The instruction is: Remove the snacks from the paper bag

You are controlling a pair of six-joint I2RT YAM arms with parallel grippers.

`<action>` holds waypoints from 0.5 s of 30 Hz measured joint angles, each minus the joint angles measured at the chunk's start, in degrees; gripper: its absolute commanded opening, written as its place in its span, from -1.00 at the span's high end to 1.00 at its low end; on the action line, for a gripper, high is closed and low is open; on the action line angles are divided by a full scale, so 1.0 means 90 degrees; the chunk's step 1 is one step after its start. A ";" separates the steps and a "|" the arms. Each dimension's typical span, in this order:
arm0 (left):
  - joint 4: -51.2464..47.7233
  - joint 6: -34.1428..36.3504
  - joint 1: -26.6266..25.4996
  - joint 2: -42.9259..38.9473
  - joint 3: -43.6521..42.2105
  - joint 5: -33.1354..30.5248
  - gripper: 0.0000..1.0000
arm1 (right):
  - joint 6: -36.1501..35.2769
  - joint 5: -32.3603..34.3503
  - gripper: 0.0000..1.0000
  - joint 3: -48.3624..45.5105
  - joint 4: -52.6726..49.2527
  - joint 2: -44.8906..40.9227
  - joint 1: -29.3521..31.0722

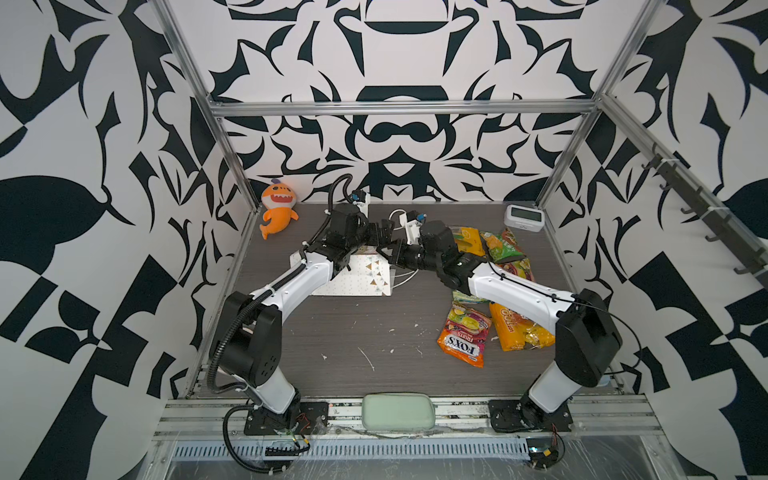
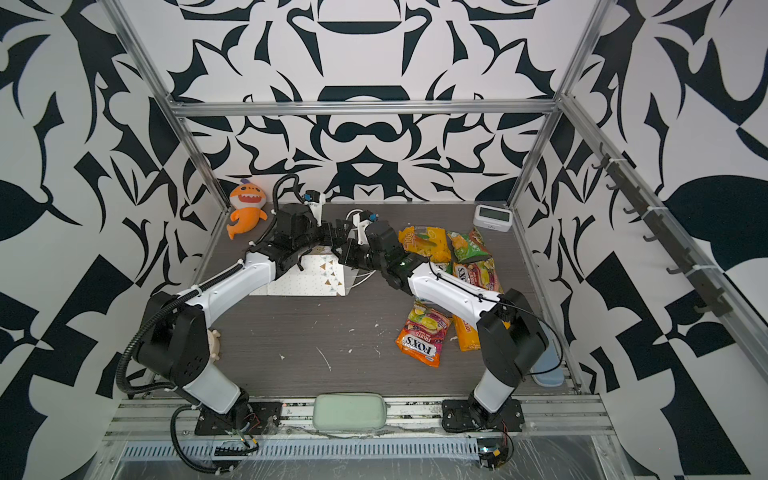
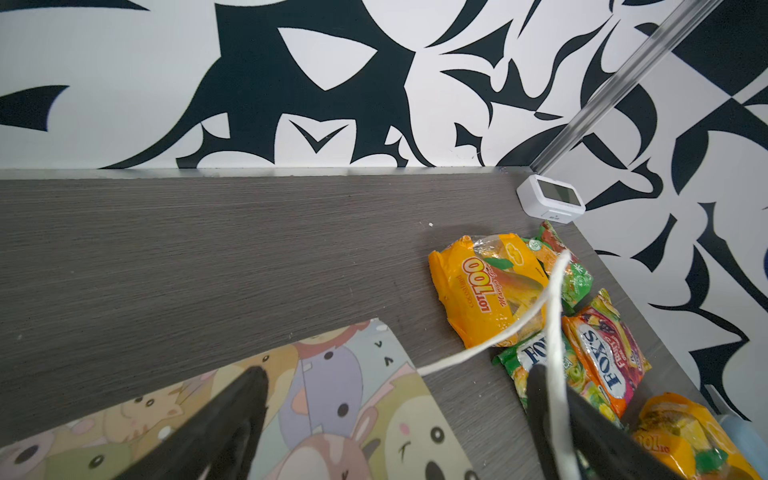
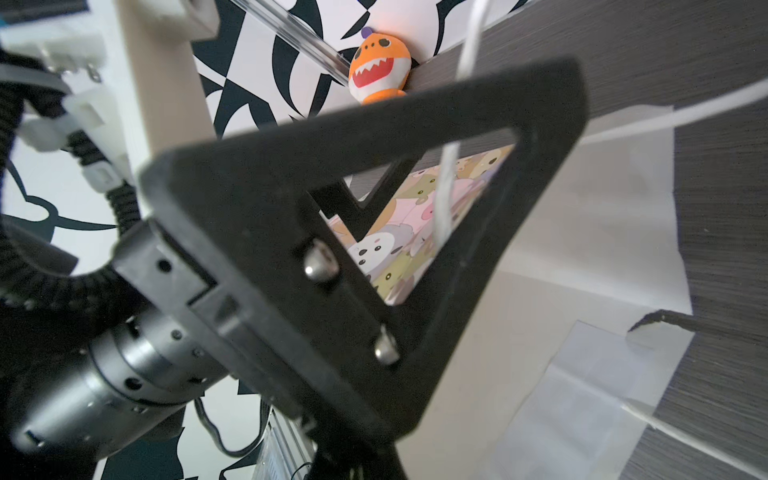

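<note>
Black-and-white patterned walls (image 1: 83, 124) enclose a grey wood-grain tabletop (image 1: 353, 332) flecked with white scraps (image 1: 366, 358), framed by aluminium rails (image 1: 399, 109).

Both top views look down over the whole table (image 1: 353, 332); both close wrist views share the paper bag (image 3: 332, 395).

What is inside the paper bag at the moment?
The paper bag lies on its side. In the right wrist view, only its white paper and cartoon print appear past the right pincer, with no contents showing. The pincer covers most of the opening, so anything deeper is hidden.
</note>
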 measured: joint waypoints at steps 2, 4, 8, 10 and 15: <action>-0.0044 -0.0002 0.0007 0.0000 0.0000 -0.0058 -0.99 | 0.0015 -0.0015 1.00 0.0046 0.0000 0.0058 0.0010; -0.0092 0.0000 0.0007 0.0000 0.0007 -0.0109 -0.99 | 0.0019 -0.0017 1.00 0.0068 0.0007 0.0109 0.0024; -0.0180 0.0000 0.0007 0.0000 0.0095 -0.0124 -0.99 | 0.0017 -0.0010 1.00 0.0075 0.0075 0.0134 0.0039; -0.0175 -0.0041 -0.0024 0.0000 0.0185 -0.0085 -0.99 | 0.0015 -0.0010 1.00 0.0075 0.0124 0.0138 0.0066; -0.0168 -0.0119 -0.0172 -0.0041 0.0512 0.0187 -0.99 | 0.0017 0.0442 1.00 0.0002 0.0010 0.0340 0.0010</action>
